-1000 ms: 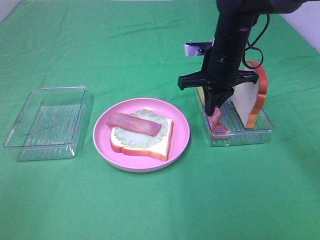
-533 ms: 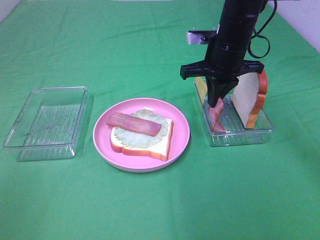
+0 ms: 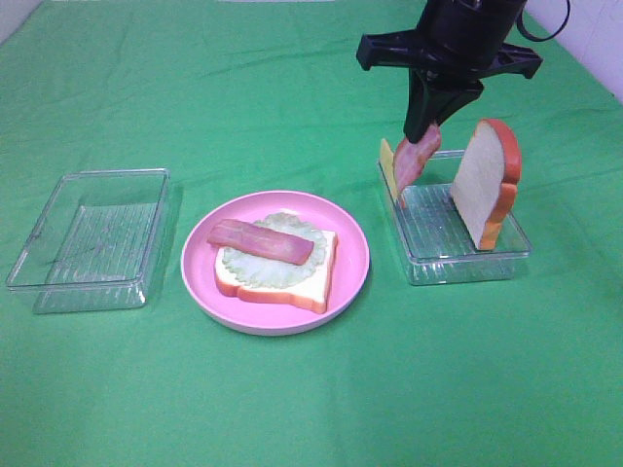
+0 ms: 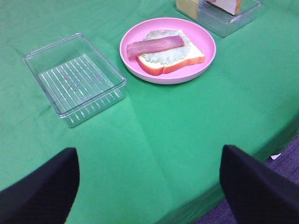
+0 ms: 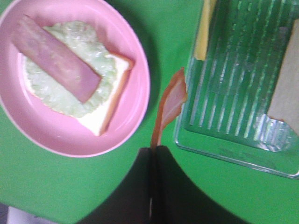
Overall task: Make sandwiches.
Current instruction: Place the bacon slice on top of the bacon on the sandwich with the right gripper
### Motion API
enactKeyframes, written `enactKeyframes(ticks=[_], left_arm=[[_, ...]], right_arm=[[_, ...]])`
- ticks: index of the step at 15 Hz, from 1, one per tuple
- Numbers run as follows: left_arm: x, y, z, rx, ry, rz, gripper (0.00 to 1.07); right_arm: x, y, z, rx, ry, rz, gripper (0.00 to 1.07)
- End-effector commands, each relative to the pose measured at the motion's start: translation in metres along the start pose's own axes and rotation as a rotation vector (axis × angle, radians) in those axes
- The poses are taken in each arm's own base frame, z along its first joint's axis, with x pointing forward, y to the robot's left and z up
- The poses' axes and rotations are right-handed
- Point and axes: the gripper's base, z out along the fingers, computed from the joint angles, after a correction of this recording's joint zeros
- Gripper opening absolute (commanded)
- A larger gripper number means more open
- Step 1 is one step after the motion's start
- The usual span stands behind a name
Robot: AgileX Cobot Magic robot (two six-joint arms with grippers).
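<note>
R gripper (image 3: 422, 128) (black arm, entering from the 12 o'clock edge of the high view) has its fingers pinched shut on the top end of a reddish-pink toy bacon strip (image 3: 413, 161). The strip hangs down, lower tip by the 9 o'clock rim of a clear ribbed plastic rectangular tray (image 3: 467, 268). In that tray: a thin yellow toy cheese slice (image 3: 387, 167) leans on the 9 o'clock wall & a white toy bread slice (image 3: 490, 190) w/ orange-brown crust stands upright at the 3 o'clock end. At the tray's 9 o'clock, near it, is a round pink plate (image 3: 352, 282) w/ the part-built sandwich (image 3: 292, 282): flat bread, pale green lettuce leaf (image 3: 251, 270) on top, second bacon strip (image 3: 258, 241) across it, roughly 9-to-3 o'clock. At the plate's 9 o'clock, apart from it, is a second clear tray (image 3: 88, 292). All of it sits on a green cloth (image 3: 311, 389). L gripper (image 4: 149, 158): fingers (image 4: 46, 186) spread wide, nothing between them, over cloth near the table edge.
</note>
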Motion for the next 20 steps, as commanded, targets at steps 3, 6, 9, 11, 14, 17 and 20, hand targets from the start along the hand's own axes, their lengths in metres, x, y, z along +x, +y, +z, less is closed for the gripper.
enactKeyframes(ticks=[3, 6, 9, 11, 14, 17, 20], left_arm=[[0.000, 0.000, 0.000, 0.009, -0.012, 0.002, 0.78], [0.000, 0.000, 0.000, 0.009, -0.012, 0.002, 0.78], [0.000, 0.000, 0.000, 0.009, -0.012, 0.002, 0.78], [0.000, 0.000, 0.000, 0.009, -0.012, 0.002, 0.78], [0.000, 0.000, 0.000, 0.009, -0.012, 0.002, 0.78], [0.000, 0.000, 0.000, 0.009, -0.012, 0.002, 0.78], [0.000, 0.000, 0.000, 0.009, -0.012, 0.002, 0.78]], right_arm=[[0.009, 0.030, -0.011, -0.309, 0.049, -0.134, 0.00], [0.008, 0.066, -0.003, -0.440, -0.009, -0.238, 0.00], [0.005, 0.093, 0.014, -0.445, -0.059, -0.268, 0.00], [0.000, 0.111, 0.038, -0.518, -0.056, -0.232, 0.00], [-0.007, 0.115, 0.065, -0.593, -0.032, -0.195, 0.00], [-0.011, 0.115, 0.097, -0.650, 0.015, -0.167, 0.00], [-0.013, 0.102, 0.116, -0.509, 0.037, -0.147, 0.00]])
